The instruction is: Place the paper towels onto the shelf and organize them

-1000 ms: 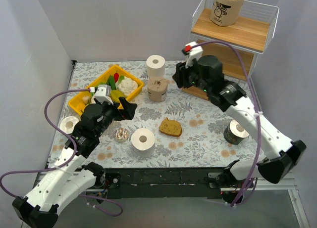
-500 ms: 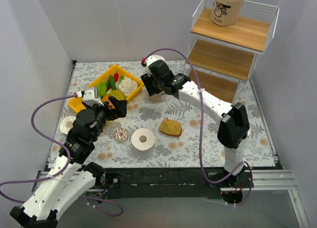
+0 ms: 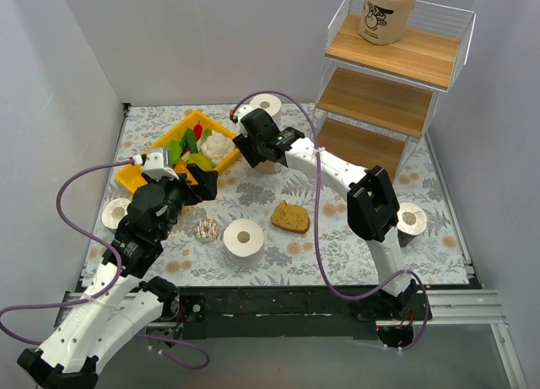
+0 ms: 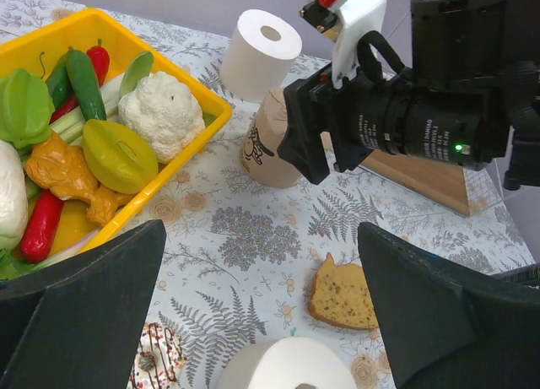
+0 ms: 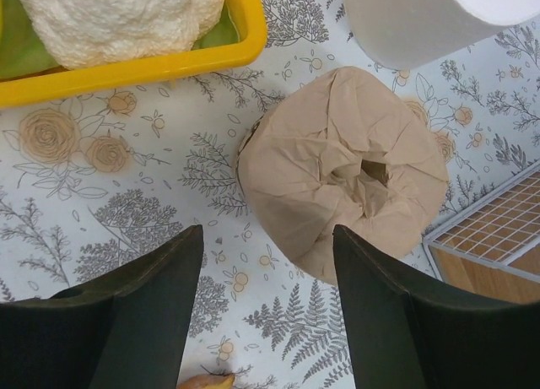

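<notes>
A tan-wrapped roll stands on the table, just ahead of my right gripper, which is open and empty; the roll is not between the fingers. From above, the gripper covers most of that roll. A white roll stands right behind it. Another white roll stands near the front, just below my open, empty left gripper, seen from above at the left. A dark-wrapped roll stands at the right. Another tan roll sits on the top board of the shelf. A pale-topped roll is partly hidden by the left arm.
A yellow tray of toy vegetables with a white cauliflower lies left of the tan roll. A bread slice and a small doughnut lie mid-table. The shelf's bottom corner is close to the right of the roll.
My right arm has swung from the shelf leftward over the tan roll on the table, uncovering the shelf's lower boards. My left gripper shifted slightly.
</notes>
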`<state>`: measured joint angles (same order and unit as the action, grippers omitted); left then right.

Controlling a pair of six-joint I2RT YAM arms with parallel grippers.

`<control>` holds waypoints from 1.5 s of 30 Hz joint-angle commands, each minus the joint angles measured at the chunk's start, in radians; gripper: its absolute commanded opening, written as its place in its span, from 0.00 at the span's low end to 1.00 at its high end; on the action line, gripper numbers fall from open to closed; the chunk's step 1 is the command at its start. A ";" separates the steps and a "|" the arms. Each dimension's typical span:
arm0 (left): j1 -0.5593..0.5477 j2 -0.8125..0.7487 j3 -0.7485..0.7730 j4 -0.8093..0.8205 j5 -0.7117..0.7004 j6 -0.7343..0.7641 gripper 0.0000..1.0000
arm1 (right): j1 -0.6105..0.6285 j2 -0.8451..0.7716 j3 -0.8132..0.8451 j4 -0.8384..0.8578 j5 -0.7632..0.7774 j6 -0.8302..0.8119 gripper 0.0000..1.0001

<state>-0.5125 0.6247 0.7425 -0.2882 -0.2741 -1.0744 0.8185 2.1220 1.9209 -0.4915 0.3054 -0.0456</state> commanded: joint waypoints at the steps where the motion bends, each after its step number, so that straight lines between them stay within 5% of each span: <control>1: 0.003 0.000 0.001 -0.005 -0.010 0.002 0.98 | -0.002 0.041 0.081 0.062 0.034 -0.066 0.71; 31: 0.003 0.020 0.001 -0.005 -0.007 0.005 0.98 | -0.033 0.131 0.087 0.103 0.037 -0.154 0.71; 34: 0.003 0.020 0.003 -0.002 -0.008 0.005 0.98 | -0.033 0.128 0.075 0.102 0.026 -0.154 0.66; 38: 0.003 0.021 0.003 -0.003 -0.008 0.005 0.98 | -0.033 0.099 0.034 0.108 0.026 -0.166 0.46; 45: 0.003 0.018 0.000 -0.002 -0.008 0.005 0.98 | -0.038 0.035 -0.020 0.081 0.024 -0.195 0.38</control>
<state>-0.5125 0.6479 0.7429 -0.2913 -0.2737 -1.0740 0.7914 2.2200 1.9316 -0.3756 0.3309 -0.2173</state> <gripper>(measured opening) 0.982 0.453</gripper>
